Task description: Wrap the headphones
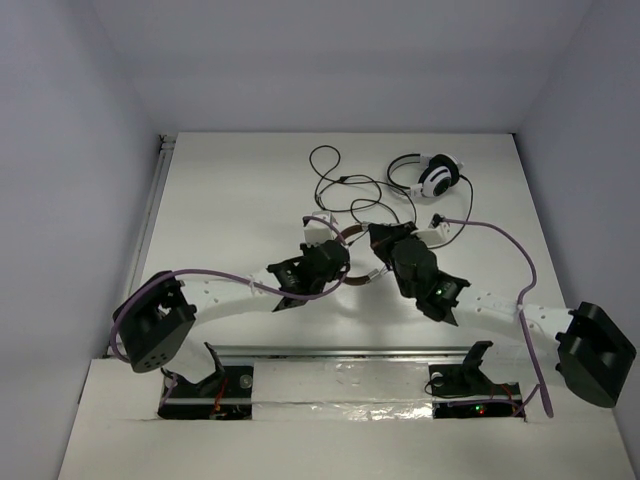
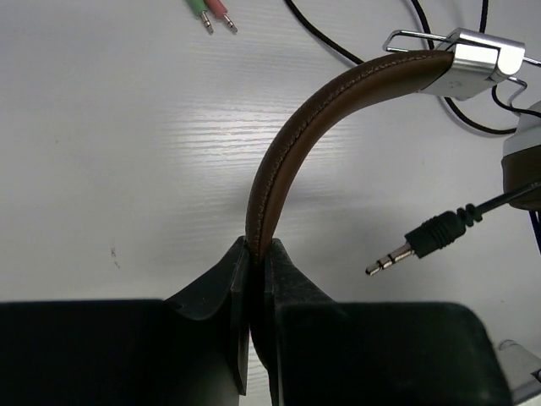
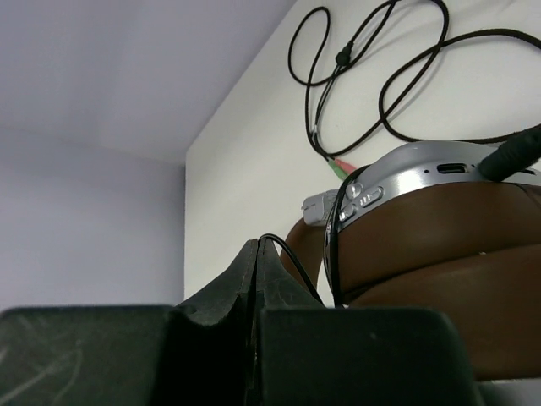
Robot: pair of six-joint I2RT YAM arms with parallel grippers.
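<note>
Two-armed hold at mid-tabletop [image 1: 230, 200]. Clamps brown headband [image 2: 287, 144] in closed left claw [image 2: 256, 249] to pin the headphones [image 1: 350, 236] steady. Pinches thin black cable [image 3: 287, 251] in closed right claw [image 3: 256, 247], at 3 o'clock of the left, probably for winding slack lying toward 12 o'clock.

Robot lab cell: white table [image 1: 232, 200] boxed by blank walls [image 1: 350, 60]

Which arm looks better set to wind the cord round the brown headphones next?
Right, probably. The right pincer is shut on the thin black cable beside the silver ear cup, ready to wind it. The left pincer is clamped on the brown headband, steadying the headphones.
</note>
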